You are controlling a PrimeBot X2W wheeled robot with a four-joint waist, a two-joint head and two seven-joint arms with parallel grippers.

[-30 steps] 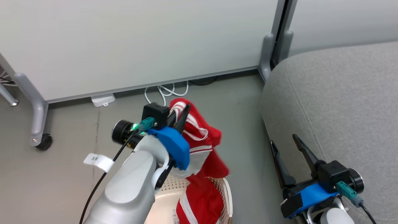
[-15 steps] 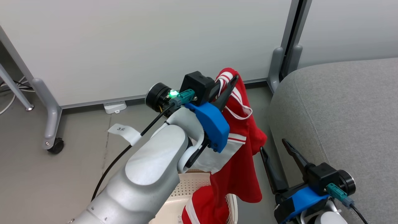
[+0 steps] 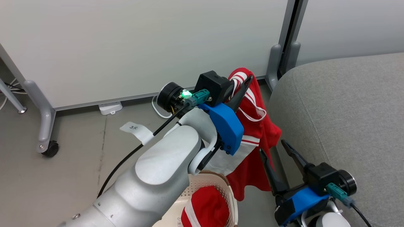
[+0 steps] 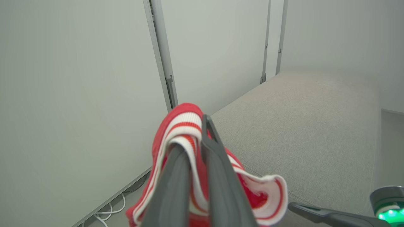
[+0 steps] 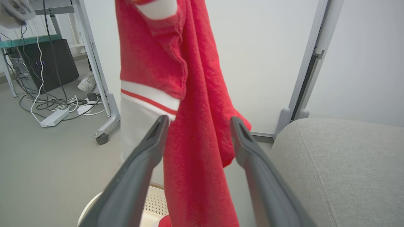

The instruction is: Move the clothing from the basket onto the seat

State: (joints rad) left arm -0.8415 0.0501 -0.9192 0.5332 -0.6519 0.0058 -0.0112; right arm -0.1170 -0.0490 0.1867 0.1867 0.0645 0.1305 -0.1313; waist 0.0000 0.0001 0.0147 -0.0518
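My left gripper (image 3: 242,84) is shut on the striped edge of one piece of red-and-white clothing (image 3: 258,126), which hangs free beside the light-grey seat (image 3: 341,110). In the left wrist view the fingers (image 4: 217,164) pinch the white-striped fold of the clothing (image 4: 180,123), with the seat (image 4: 300,126) beyond. A second red garment (image 3: 205,208) lies in the cream basket (image 3: 221,182) at the bottom edge. My right gripper (image 3: 271,145) stands open, low against the seat's front. The right wrist view has that gripper (image 5: 199,119) pointing at the hanging clothing (image 5: 189,94) above the basket (image 5: 151,201).
White partition panels (image 3: 142,47) on grey feet with a caster (image 3: 50,148) close off the back. A white power strip (image 3: 110,107) and cables lie on the floor. In the right wrist view are a black computer tower (image 5: 56,60), tangled cables and a white shoe (image 5: 86,82).
My left arm has lifted the held garment up and to the right toward the seat, and its lower end now hangs clear of the basket. The head camera has shifted too. The right gripper stays open.
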